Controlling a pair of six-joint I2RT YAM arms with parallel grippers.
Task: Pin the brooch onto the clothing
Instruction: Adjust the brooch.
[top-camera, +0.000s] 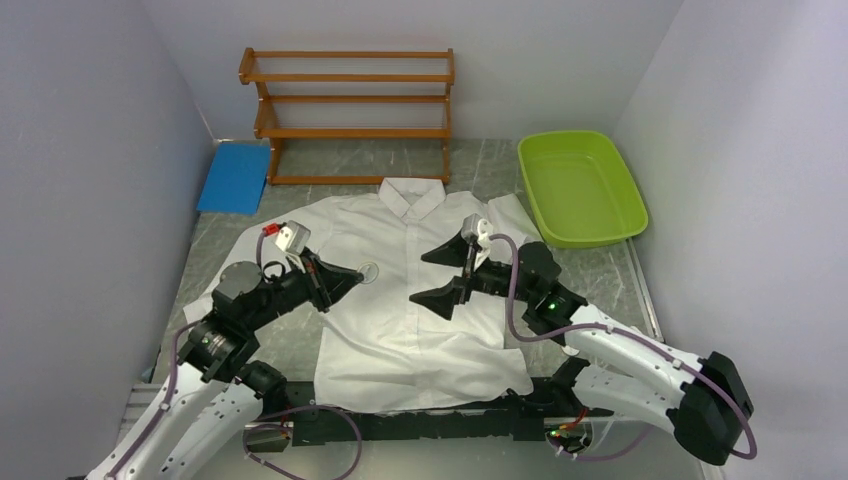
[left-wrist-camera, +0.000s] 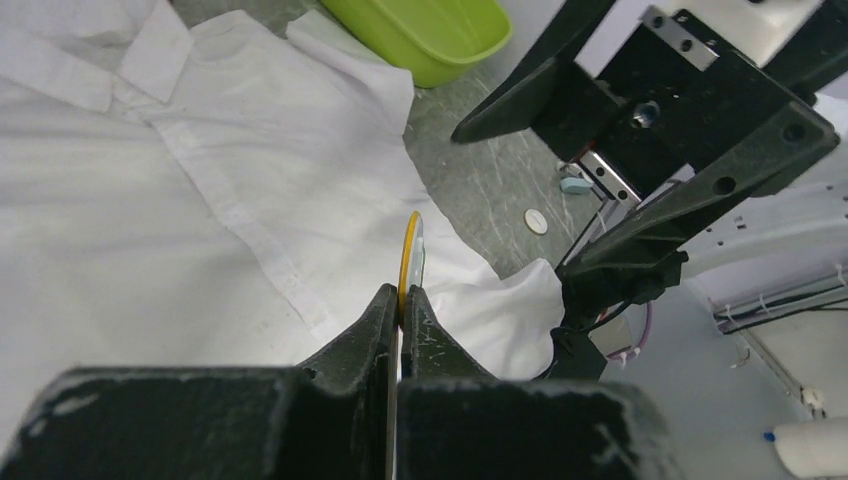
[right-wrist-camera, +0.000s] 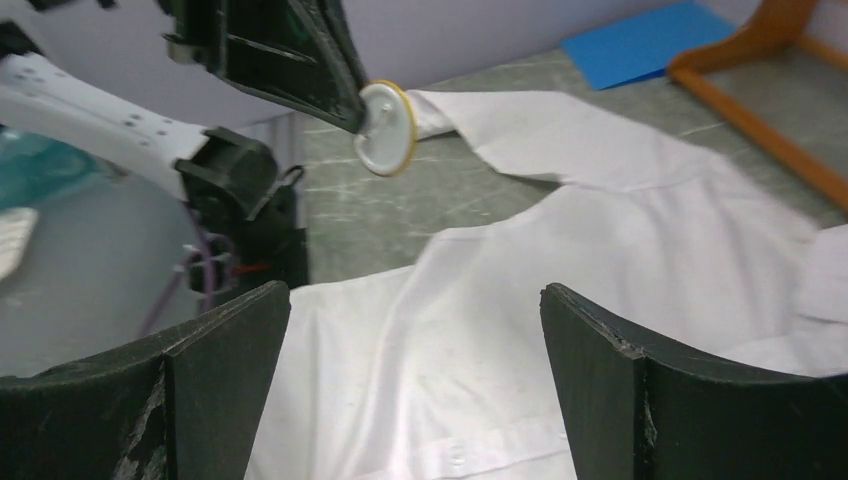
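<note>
My left gripper (left-wrist-camera: 400, 300) pinches the brooch (right-wrist-camera: 388, 128) over the white shirt (top-camera: 400, 330); the right wrist view best shows its pale round face. My right gripper (top-camera: 420, 278) gapes wide, also over the shirt.

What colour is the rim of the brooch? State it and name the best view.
Yellow, around a white face; the brooch shows best in the right wrist view.

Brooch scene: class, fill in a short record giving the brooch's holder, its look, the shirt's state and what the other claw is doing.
brooch: round, yellow-rimmed, in the air
holder: left claw, shut on the brooch's edge
shirt: white, spread flat, collar farthest away
right claw: open, empty, over the shirt, facing the brooch
</note>
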